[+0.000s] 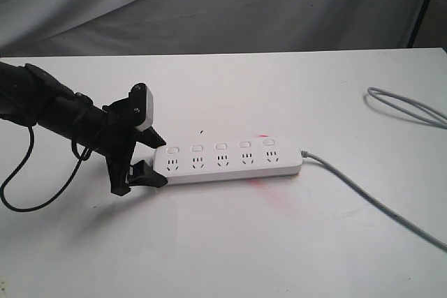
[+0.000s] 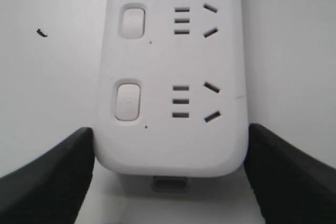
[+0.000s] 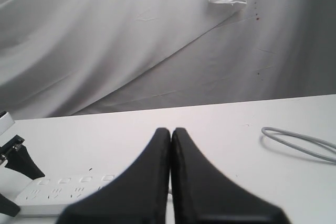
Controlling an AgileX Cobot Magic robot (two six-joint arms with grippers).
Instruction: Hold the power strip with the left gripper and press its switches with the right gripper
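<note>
— Exterior view first: holding what, and where?

— Clamped across the 9 o'clock end of the power strip (image 1: 230,162) by the left gripper (image 1: 161,162). In the left wrist view, black fingers (image 2: 47,182) set against both long edges, just behind the end socket. Lying flat along the 9-to-3 line, mid-table, cord end at 3.

— And the presser?

— Absent from the exterior view. Seen only through its own wrist camera: right gripper (image 3: 171,134) clenched, tips together, nothing between them, raised and well apart from the strip.

— Fit for pushing?

— Yes. Come down with the closed tips as one blunt point, straight onto the switches (image 1: 221,146), one at a time. Centre on each button, not on the socket holes beside it. Better to start at the 3 o'clock end, farthest from the clamp, to avoid crowding the left fingers. Press lightly; hold firm at 9 against tipping or sliding. Cannot tell on from off at this size, so judge each press by its travel.

— Surface?

— Smooth white tabletop (image 1: 293,249), likely slippery under a plastic bar, hence the clamp. Faint pink smear (image 1: 262,185) at 6 o'clock of the cord-end sockets; tiny dark speck (image 1: 201,132) at 12 of the strip. Grey cord (image 1: 363,190) trailing off toward 4, a cable loop (image 1: 405,107) lying at 2.

— Room?

— Creased grey-white cloth (image 1: 209,5) hung behind at 12; a dark stand leg (image 1: 422,5) at 1.
</note>
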